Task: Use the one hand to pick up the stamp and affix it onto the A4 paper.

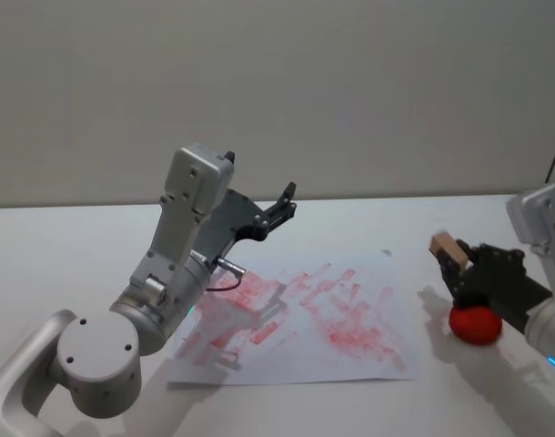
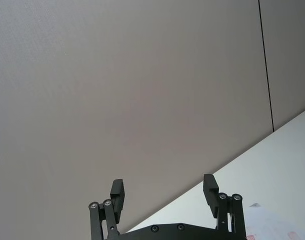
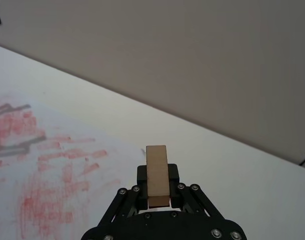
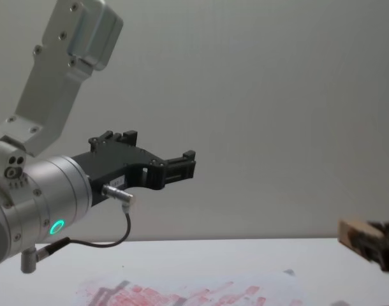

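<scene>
The light-tan wooden stamp (image 1: 444, 248) (image 3: 157, 172) (image 4: 352, 233) is held in my right gripper (image 1: 458, 258) (image 3: 158, 181), whose black fingers are shut on it. It hangs above the table, right of the A4 paper (image 1: 300, 314) (image 3: 37, 170) (image 4: 182, 293), a white sheet crowded with red-pink ink marks. The stamp sticks out past the fingertips. My left gripper (image 1: 282, 202) (image 2: 163, 192) (image 4: 185, 164) is raised above the paper's left part, open with nothing between its fingers.
A red round ink pad (image 1: 476, 325) lies on the white table (image 1: 68, 246) under the right gripper. The left arm's silver wrist with a green ring light (image 4: 44, 204) rises at the left. A plain wall stands behind the table.
</scene>
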Motion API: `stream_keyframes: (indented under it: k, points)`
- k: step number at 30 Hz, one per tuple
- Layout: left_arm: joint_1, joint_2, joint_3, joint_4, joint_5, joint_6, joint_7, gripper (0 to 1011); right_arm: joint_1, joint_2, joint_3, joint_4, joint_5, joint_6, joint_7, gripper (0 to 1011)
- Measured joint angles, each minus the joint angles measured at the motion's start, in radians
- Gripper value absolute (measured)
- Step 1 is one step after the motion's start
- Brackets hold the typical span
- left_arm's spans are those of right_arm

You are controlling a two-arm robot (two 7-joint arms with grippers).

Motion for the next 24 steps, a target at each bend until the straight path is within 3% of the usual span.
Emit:
stream_keyframes:
  k: [13, 24]
  points:
    - [0.0, 0.0, 0.0, 0.0, 0.0, 0.0, 0.0, 1001, 0.07, -0.045, -0.027, 0.029, -0.009, -0.062, 0.123, 217]
    - [0.0, 0.0, 0.0, 0.0, 0.0, 0.0, 0.0, 1001, 0.101, -0.063, -0.05, 0.082, -0.028, -0.023, 0.212, 217]
